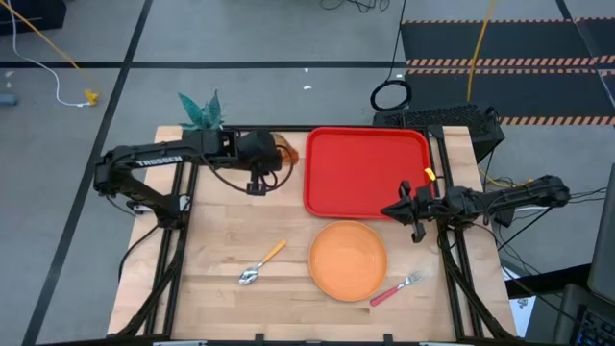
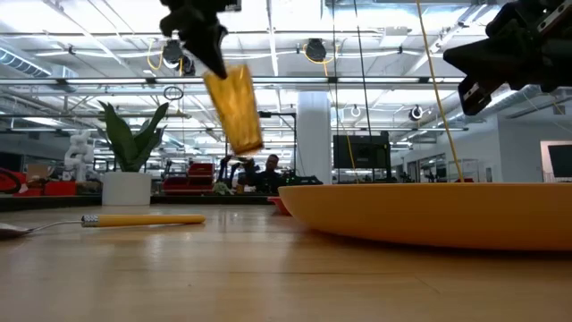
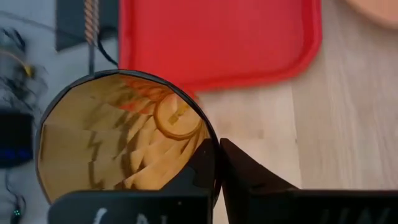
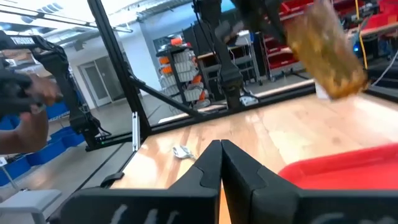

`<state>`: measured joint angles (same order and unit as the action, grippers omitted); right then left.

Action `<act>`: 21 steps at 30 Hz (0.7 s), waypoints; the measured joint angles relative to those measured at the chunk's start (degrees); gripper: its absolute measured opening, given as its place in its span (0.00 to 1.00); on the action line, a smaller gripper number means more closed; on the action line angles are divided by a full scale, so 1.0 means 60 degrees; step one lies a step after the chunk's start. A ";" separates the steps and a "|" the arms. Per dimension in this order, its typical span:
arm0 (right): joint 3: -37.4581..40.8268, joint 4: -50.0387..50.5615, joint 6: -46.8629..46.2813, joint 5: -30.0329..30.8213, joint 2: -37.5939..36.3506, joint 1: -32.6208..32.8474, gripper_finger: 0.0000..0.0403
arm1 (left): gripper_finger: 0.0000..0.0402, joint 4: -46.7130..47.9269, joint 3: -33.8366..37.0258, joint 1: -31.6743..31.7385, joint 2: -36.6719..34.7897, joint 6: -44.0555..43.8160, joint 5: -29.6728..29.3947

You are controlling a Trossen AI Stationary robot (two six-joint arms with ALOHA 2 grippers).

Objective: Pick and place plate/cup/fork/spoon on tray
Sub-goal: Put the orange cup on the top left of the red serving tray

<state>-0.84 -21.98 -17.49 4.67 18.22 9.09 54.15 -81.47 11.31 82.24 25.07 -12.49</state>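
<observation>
- Amber and see-through, the cup (image 2: pixel 234 109) hangs tilted in the air at the upper left of the low view, pinched by its rim in the left gripper (image 2: pixel 198 40), well above the wooden surface (image 1: pixel 221 303). In the left wrist view the rim sits between the closed fingers (image 3: pixel 249 180), with the cup's mouth facing the camera.
- In the high view the cup (image 1: pixel 284 149) shows just left of the red tray (image 1: pixel 365 171), at the upper middle of the frame, not yet over it.
- Risk 1: a rim pinch on a smooth, thin wall looks weak. A quick swing toward the tray could let the tilted cup slip or rotate in the gripper.
- Risk 2: the tilt. Released at this angle, the cup would likely land on its edge, tip over and roll, perhaps off the tray.
- Risk 3: the tray's raised rim. A low pass could catch the cup's base and knock it loose or shove the tray.
- The right gripper (image 1: pixel 413 213) waits with its fingers shut at the tray's lower right corner; a placement near that corner could bring the 2 arms together.
- The plate (image 1: pixel 348 259), the spoon (image 1: pixel 262 261) and the fork (image 1: pixel 396 287) lie on the surface in the lower half of the high view, apart from the tray, so 4 placements appear to remain.
</observation>
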 joint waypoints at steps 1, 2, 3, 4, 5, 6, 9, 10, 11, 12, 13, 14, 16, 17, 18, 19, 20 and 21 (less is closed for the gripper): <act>0.0000 0.0000 -0.0013 0.0000 0.0065 0.0002 0.00 | 0.02 -0.0108 -0.0167 -0.0012 0.0000 0.0075 0.0000; 0.0000 0.0000 -0.0015 0.0000 0.0125 0.0000 0.00 | 0.03 -0.0184 -0.0319 -0.0015 0.0000 0.0168 0.0000; 0.0000 -0.0004 -0.0015 0.0000 0.0181 0.0000 0.00 | 0.04 -0.0242 -0.0466 -0.0015 0.0000 0.0279 -0.0003; 0.0000 -0.0002 -0.0015 0.0000 0.0233 0.0000 0.00 | 0.04 -0.0337 -0.0598 -0.0012 0.0000 0.0415 -0.0005; 0.0000 -0.0001 -0.0019 0.0000 0.0280 -0.0002 0.00 | 0.05 -0.0485 -0.0700 -0.0007 0.0000 0.0565 -0.0007; 0.0000 -0.0004 -0.0019 0.0000 0.0330 -0.0002 0.00 | 0.05 -0.0693 -0.0760 -0.0007 0.0000 0.0709 -0.0012; 0.0000 -0.0004 -0.0026 0.0000 0.0493 0.0002 0.00 | 0.03 -0.1260 -0.0905 -0.0007 0.0000 0.1227 -0.0015; 0.0000 -0.0004 -0.0053 0.0000 0.0544 0.0000 0.00 | 0.02 -0.1469 -0.0941 -0.0007 0.0000 0.1419 -0.0018; 0.0000 -0.0007 -0.0096 0.0000 0.0595 0.0002 0.00 | 0.02 -0.1725 -0.0975 0.0003 0.0000 0.1593 -0.0018; 0.0000 -0.0007 -0.0131 0.0000 0.0648 -0.0001 0.00 | 0.02 -0.1969 -0.1006 0.0016 0.0000 0.1749 -0.0018; 0.0000 -0.0007 -0.0157 0.0000 0.0696 -0.0001 0.00 | 0.02 -0.2225 -0.1022 0.0038 0.0000 0.1884 -0.0017; 0.0000 -0.0005 -0.0157 0.0000 0.0740 0.0000 0.00 | 0.03 -0.2493 -0.1024 0.0061 0.0000 0.2016 -0.0020; 0.0000 -0.0007 -0.0157 0.0000 0.0813 -0.0002 0.00 | 0.04 -0.3061 -0.1024 0.0142 0.0000 0.2269 -0.0025; 0.0000 -0.0007 -0.0157 0.0004 0.0847 -0.0001 0.00 | 0.05 -0.3335 -0.1024 0.0200 0.0000 0.2316 -0.0025; 0.0000 -0.0007 -0.0157 0.0009 0.0870 0.0000 0.00 | 0.05 -0.3585 -0.1024 0.0284 0.0000 0.2323 -0.0017; 0.0000 -0.0007 -0.0157 0.0013 0.0890 0.0000 0.00 | 0.04 -0.3816 -0.1030 0.0401 0.0000 0.2329 -0.0004; 0.0000 -0.0011 -0.0157 0.0016 0.0906 -0.0002 0.00 | 0.03 -0.3964 -0.1062 0.0528 0.0000 0.2332 -0.0001; 0.0000 -0.0015 -0.0157 0.0018 0.0919 0.0001 0.00 | 0.02 -0.4048 -0.1115 0.0667 0.0000 0.2332 -0.0011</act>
<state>-0.84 -22.06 -18.44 4.78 23.73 9.10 29.87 -88.16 15.31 82.24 39.07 -12.56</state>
